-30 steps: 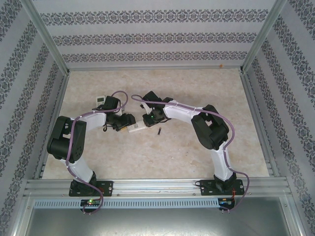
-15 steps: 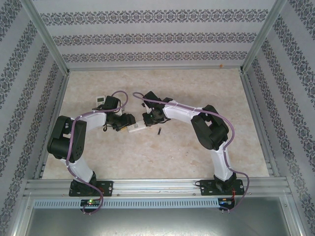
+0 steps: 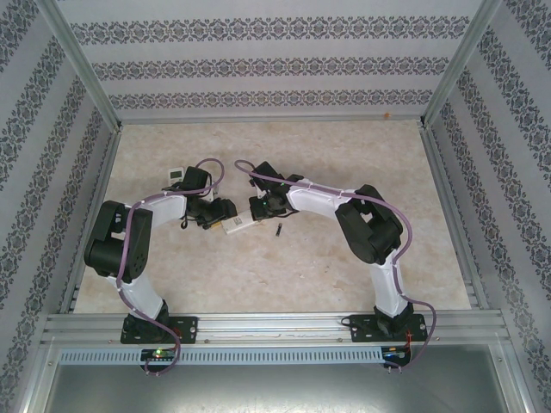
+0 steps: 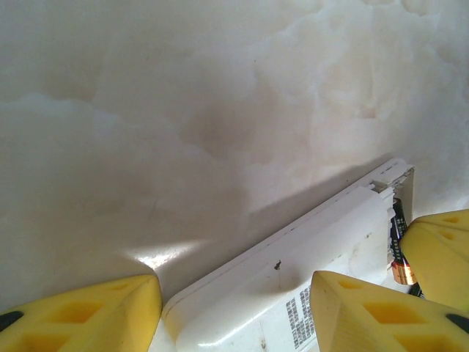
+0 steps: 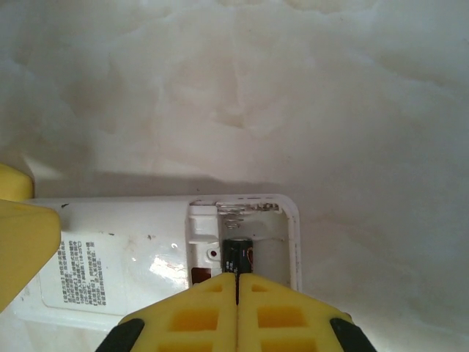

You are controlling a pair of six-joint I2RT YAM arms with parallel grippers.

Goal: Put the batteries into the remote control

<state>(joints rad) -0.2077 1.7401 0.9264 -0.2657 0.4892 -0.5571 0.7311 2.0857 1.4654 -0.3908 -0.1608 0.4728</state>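
Note:
The white remote control (image 3: 238,224) lies back side up in the middle of the table, its battery bay open at the right end (image 5: 242,220). My left gripper (image 3: 222,217) is part shut at the remote's left end, one yellow finger beside it, the other over the remote's back. One dark battery (image 5: 238,253) with a copper end (image 4: 399,273) lies in the bay. My right gripper (image 5: 237,282) is shut, its joined tips resting on that battery's near end (image 3: 259,213). A second battery (image 3: 278,230) lies loose on the table just right of the remote.
A small white device (image 3: 175,176) sits behind the left arm's wrist. Patterned walls and metal rails enclose the marble-look table (image 3: 344,155) on three sides. Patterned walls stand to the right and at the back.
The right gripper's jaws have closed fully and its wrist has edged slightly toward the remote's open end. The left arm and remote have stayed still.

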